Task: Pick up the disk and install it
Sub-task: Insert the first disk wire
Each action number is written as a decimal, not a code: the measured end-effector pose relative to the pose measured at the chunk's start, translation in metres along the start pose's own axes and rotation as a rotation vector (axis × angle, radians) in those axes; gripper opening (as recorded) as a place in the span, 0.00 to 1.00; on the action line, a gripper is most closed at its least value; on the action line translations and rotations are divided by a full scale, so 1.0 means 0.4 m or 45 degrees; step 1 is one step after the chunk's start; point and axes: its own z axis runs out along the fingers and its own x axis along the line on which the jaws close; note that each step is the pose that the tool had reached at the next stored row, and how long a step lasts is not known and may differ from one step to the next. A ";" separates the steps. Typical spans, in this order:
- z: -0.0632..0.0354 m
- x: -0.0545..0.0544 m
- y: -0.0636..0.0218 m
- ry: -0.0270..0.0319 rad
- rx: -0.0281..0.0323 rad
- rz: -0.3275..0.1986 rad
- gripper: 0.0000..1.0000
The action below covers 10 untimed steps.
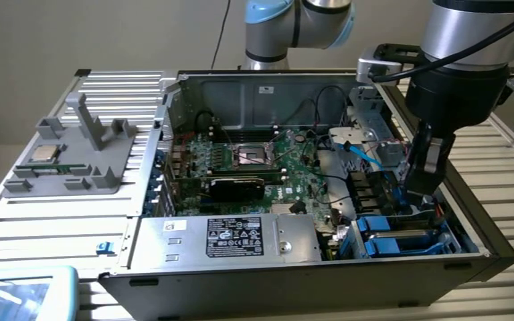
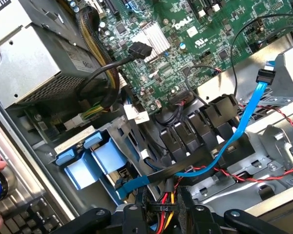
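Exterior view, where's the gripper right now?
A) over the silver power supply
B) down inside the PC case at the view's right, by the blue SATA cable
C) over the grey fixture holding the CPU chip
B: the gripper hangs down inside the computer case on the exterior view's right side, just beside the blue SATA cable.

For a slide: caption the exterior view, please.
The claw hangs inside the open computer case, near blue drive brackets.

The motherboard (image 1: 297, 179) is green, the cable (image 2: 246, 122) light blue, the drive brackets (image 2: 105, 157) blue, the power supply (image 1: 172, 235) silver with a black label (image 1: 233, 236).
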 end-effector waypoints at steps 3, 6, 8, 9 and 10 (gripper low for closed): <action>0.001 0.000 0.002 -0.0002 -0.0002 0.000 0.35; 0.004 0.000 0.005 -0.0003 -0.0002 0.000 0.35; 0.005 -0.001 0.008 0.0000 -0.0001 0.000 0.35; 0.006 -0.001 0.010 -0.0001 -0.0002 0.001 0.35; 0.007 -0.002 0.011 -0.0003 -0.0003 0.001 0.35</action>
